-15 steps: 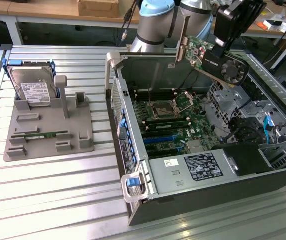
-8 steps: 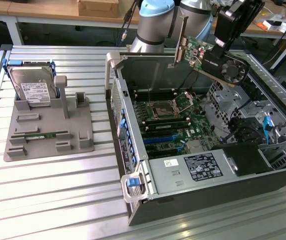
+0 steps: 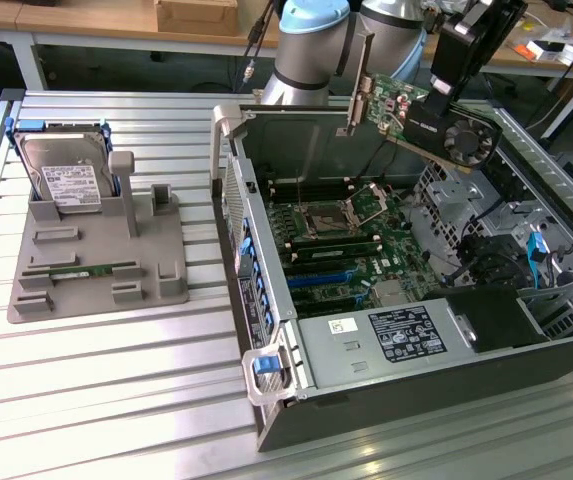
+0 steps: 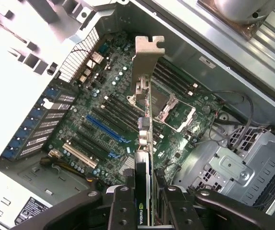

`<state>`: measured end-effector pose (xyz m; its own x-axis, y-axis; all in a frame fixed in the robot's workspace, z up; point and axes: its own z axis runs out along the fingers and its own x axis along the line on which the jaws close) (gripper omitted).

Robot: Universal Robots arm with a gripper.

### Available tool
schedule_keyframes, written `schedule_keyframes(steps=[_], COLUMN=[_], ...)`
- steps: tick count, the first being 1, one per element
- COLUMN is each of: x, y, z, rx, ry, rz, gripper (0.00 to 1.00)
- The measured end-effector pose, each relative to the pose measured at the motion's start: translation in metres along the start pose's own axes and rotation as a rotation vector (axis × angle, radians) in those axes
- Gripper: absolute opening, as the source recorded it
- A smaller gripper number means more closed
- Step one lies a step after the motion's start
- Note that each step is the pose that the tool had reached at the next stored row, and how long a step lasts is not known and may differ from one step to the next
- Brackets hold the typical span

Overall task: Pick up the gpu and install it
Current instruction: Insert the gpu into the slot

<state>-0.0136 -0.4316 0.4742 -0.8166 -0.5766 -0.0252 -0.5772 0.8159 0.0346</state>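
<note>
My black gripper clamps thin fan-cooled gpu with silvery bracket, tilted in air above green motherboard inside open grey computer case.

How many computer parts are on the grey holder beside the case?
2. A hard drive stands on edge at the far end of the holder in the exterior view; a memory stick lies flat near its front. None seems hidden.
</note>
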Motion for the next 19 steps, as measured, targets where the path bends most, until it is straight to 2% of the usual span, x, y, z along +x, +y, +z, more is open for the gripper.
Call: schedule_keyframes(steps=[19], x=[0.0], y=[0.0], z=[0.0], rx=[-0.0039], ry=[0.0058], rz=[-0.163], gripper=[0.27])
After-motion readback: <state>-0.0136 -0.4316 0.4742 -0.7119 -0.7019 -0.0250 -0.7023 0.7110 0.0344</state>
